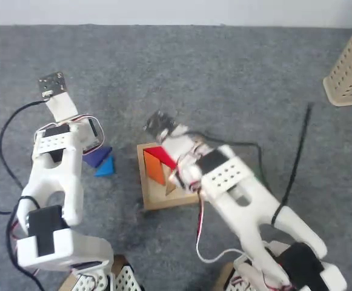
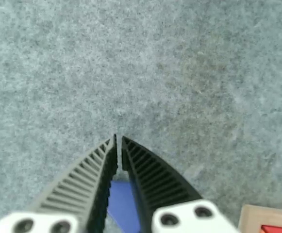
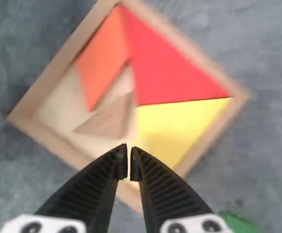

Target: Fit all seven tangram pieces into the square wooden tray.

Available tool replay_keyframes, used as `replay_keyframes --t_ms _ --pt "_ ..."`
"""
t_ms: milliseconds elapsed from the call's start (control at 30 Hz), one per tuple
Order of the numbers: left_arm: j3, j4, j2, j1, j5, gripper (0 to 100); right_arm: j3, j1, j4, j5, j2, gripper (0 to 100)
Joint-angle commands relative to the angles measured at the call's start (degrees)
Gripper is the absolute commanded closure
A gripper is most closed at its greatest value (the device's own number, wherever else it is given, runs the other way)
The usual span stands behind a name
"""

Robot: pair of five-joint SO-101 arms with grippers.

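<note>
The square wooden tray (image 1: 163, 203) lies mid-table. It holds an orange piece (image 3: 102, 58), a red triangle (image 3: 170, 68) and a yellow piece (image 3: 174, 126). A wood-coloured triangle (image 3: 109, 119) shows on its bare floor. My right gripper (image 3: 128, 148) hovers shut and empty above the tray's near rim (image 3: 51, 65). Left of the tray, a dark blue piece (image 1: 97, 156) and a lighter blue triangle (image 1: 106, 167) rest on the carpet. My left gripper (image 2: 119, 141) is shut above the carpet, with a blue piece (image 2: 121, 204) lying beneath its fingers. A tray corner (image 2: 267, 216) shows beside it.
A green piece (image 3: 235, 221) lies on the carpet just outside the tray. A beige perforated basket (image 1: 351, 66) stands at the far right. A black cable (image 1: 297, 157) runs along the right arm. Grey carpet stretches open behind both arms.
</note>
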Motion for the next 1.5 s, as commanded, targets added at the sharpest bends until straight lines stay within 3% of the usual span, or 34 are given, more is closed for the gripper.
replay_keyframes --t_ms 0,1100,1267,1467 --pt "-1.54 -1.14 -2.37 0.35 0.26 99 -0.53 -2.42 -1.89 -0.62 0.22 99.3" --pt "-1.71 -1.14 -2.37 0.35 0.26 99 -25.05 0.92 -2.07 1.67 29.41 99.3" --pt "-1.71 -1.14 -2.37 0.35 0.26 99 -26.20 1.27 -1.98 1.49 29.41 99.3" --pt "-1.80 -1.14 -2.37 0.35 0.26 99 -23.91 0.40 0.40 -1.14 19.12 99.3"
